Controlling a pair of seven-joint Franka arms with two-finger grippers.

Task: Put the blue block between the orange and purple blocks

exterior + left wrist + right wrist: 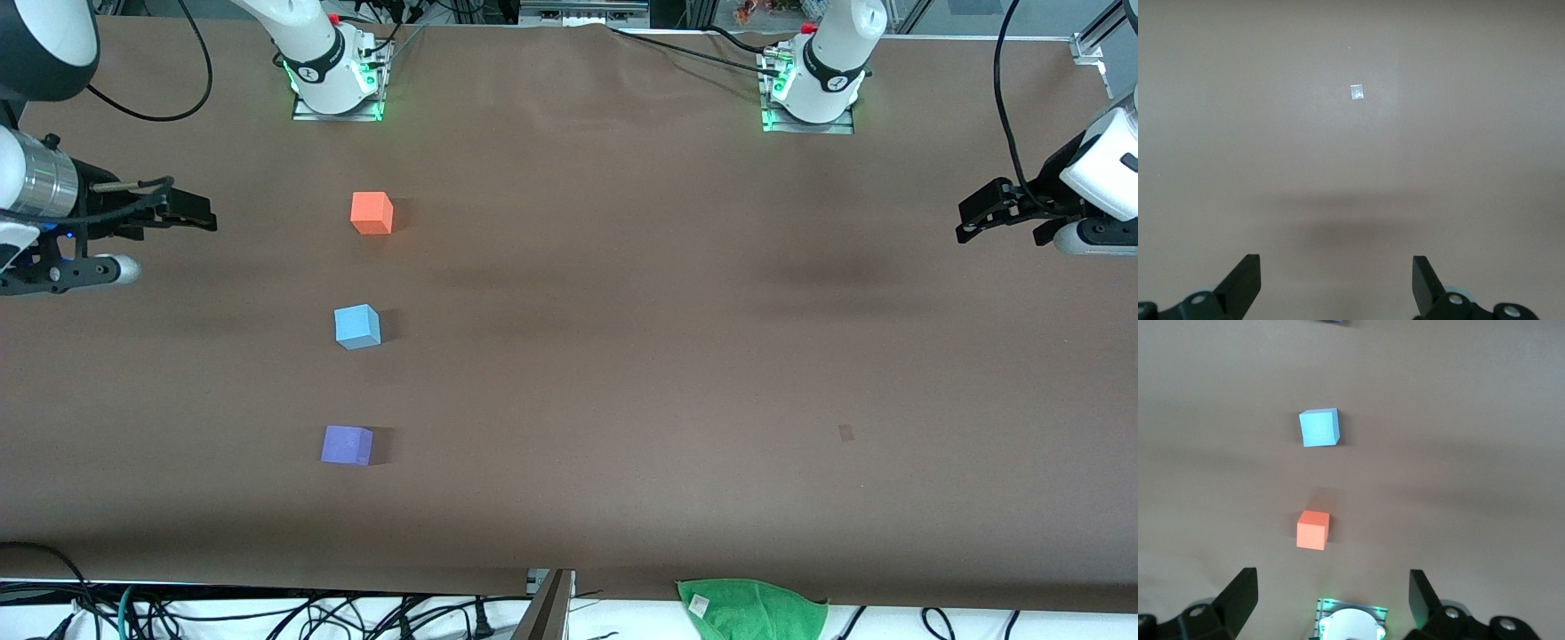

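Matte blue block [357, 326], brown paper-like table [622, 356]

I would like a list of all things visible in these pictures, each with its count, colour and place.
orange block: one, bright orange, on the table, farthest from the front camera of the three blocks.
blue block: one, light blue, between the other two blocks.
purple block: one, violet, nearest the front camera.
table: one, brown.
cloth: one, green, at the table's near edge.
tape piece: one, small, toward the left arm's end.
right pincer: open, empty, moving.
left pincer: open, empty, waiting.
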